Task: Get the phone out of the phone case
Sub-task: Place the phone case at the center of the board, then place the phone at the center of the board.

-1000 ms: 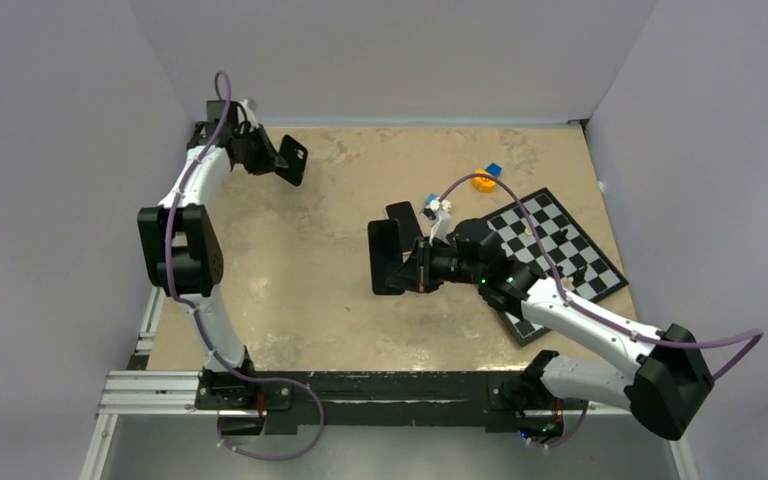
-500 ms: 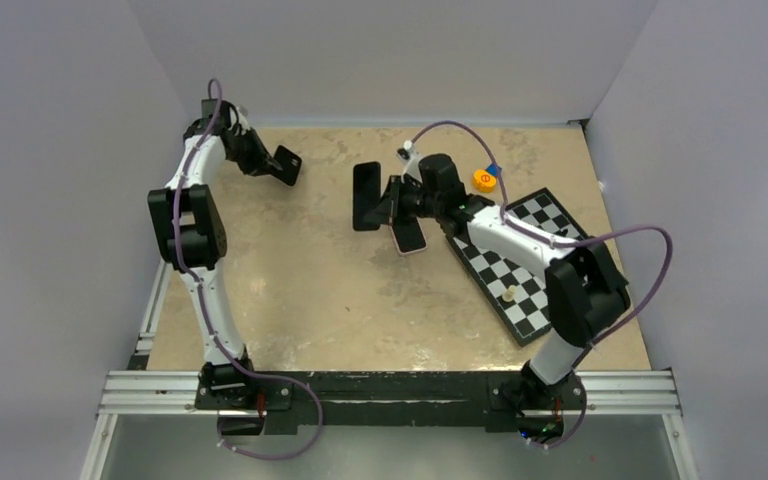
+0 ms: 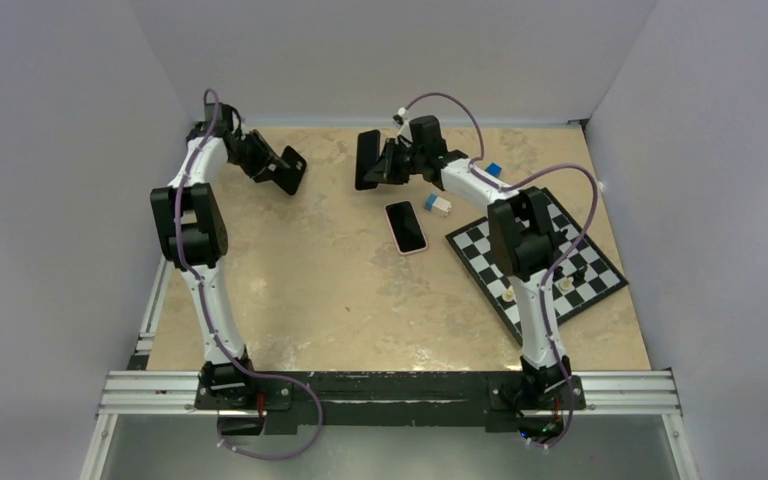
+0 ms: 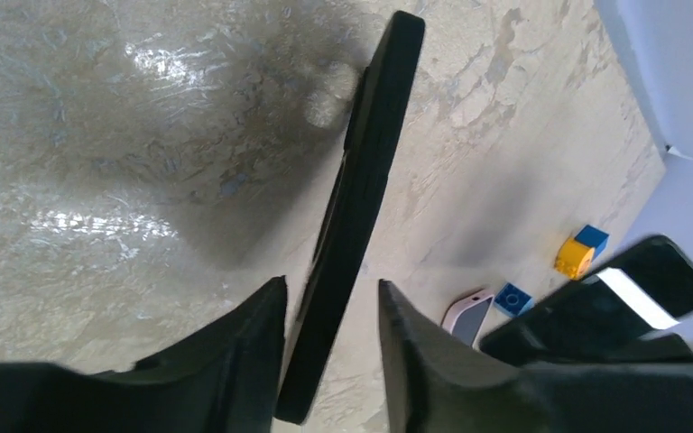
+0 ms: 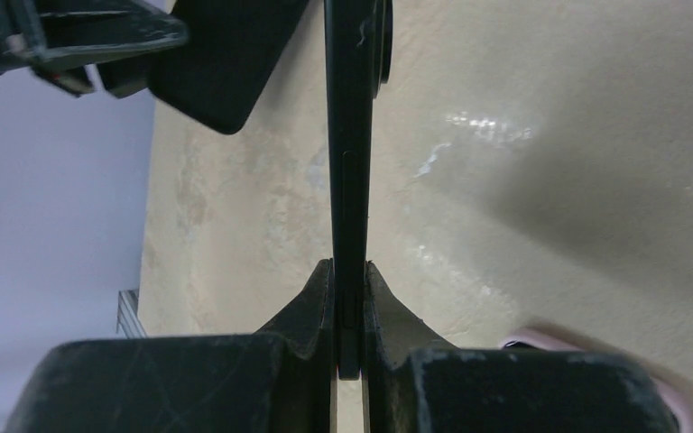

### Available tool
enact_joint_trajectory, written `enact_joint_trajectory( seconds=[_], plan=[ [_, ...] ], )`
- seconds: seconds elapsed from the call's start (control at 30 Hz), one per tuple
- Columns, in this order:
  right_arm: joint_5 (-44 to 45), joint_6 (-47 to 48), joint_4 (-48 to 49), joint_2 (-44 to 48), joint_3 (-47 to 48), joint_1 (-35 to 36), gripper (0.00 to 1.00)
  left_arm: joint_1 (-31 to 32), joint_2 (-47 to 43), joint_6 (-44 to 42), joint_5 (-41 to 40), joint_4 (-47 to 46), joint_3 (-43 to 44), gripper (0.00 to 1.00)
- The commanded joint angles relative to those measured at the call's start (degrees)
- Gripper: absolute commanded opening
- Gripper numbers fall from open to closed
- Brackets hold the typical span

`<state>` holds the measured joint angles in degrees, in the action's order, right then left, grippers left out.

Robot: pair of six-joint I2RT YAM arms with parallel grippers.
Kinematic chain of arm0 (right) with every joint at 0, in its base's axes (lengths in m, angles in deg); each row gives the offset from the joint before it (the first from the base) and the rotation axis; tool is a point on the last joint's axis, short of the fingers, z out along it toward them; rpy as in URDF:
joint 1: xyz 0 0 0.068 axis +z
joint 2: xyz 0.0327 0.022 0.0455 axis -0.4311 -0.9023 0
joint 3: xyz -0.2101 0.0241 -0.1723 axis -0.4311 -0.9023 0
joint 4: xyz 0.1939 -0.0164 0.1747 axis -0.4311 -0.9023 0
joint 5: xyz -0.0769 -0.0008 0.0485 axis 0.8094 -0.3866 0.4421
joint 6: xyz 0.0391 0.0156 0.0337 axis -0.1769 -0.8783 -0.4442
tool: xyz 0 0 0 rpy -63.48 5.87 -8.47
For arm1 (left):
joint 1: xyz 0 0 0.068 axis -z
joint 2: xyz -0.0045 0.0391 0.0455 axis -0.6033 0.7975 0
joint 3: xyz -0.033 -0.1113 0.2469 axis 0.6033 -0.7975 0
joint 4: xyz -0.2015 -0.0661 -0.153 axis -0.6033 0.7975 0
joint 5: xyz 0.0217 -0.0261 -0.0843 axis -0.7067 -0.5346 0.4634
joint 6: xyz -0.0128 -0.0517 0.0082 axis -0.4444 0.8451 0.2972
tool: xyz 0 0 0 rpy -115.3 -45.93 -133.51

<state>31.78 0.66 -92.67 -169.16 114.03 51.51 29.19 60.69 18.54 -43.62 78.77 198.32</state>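
My left gripper is at the far left of the table. A black phone case stands edge-on between its fingers, with a narrow gap on each side of the case. My right gripper is at the far middle, shut on the bottom edge of a thin black phone. The right wrist view shows its jaws tight on the phone, side button visible. The phone's glossy screen also shows in the left wrist view.
A phone in a pink case lies flat mid-table, also in the left wrist view. A chessboard with a few pieces lies at the right. A blue-white brick and an orange brick lie near it.
My right arm has swung from mid-table to the far edge, carrying the black phone. The pink phone now lies uncovered. My left gripper and the case have hardly moved.
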Motion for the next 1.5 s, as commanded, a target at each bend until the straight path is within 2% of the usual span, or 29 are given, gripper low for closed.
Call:
enact_joint_trajectory(
  seconds=[0.0,0.17,0.33,0.53,0.73,0.9,1.1,1.23,1.33,1.4,1.47],
  plan=[
    [-5.1,2.7,-3.8,-3.9,9.8,-2.0,0.0,-0.4,-2.1,2.4,-0.8,-0.5,-0.9,0.55],
    [-7.0,6.5,-10.1,-12.1,22.2,-2.3,0.0,-0.4,-9.0,-0.2,-8.9,1.3,-3.2,0.78],
    [-7.6,6.3,-11.0,-15.2,25.8,-3.5,0.0,-0.4,-15.4,-1.1,-13.7,2.7,-6.4,0.89],
    [-8.6,8.1,-13.7,-19.3,29.5,-4.9,0.0,1.0,-28.3,0.6,-13.4,-2.8,-18.9,0.91],
    [-9.3,9.8,-15.5,-20.5,29.7,-5.5,0.04,8.7,-44.6,2.8,-7.5,-11.6,-37.9,0.9],
    [-7.1,11.2,-17.8,-21.0,31.2,-5.7,0.15,16.5,-57.7,1.8,-5.7,-13.1,-48.8,0.9],
    [-1.6,14.8,-23.1,-21.9,35.5,-6.4,0.51,20.3,-73.1,2.1,-5.1,-12.1,-59.9,0.9],
    [5.2,19.5,-28.1,-19.3,36.4,-6.9,0.58,20.7,-82.7,3.0,-4.6,-10.1,-65.2,0.9],
    [10.5,21.9,-30.6,-15.0,33.9,-7.0,0.64,20.7,-87.0,3.0,-5.0,-9.4,-67.8,0.9],
    [14.6,23.3,-32.4,-11.8,31.3,-6.9,0.76,20.7,-87.7,3.1,-4.3,-9.4,-68.1,0.9],
    [18.0,25.0,-33.1,-8.0,26.6,-6.6,0.8,20.7,-87.5,3.3,-3.1,-9.6,-67.7,0.9]
  ],
)
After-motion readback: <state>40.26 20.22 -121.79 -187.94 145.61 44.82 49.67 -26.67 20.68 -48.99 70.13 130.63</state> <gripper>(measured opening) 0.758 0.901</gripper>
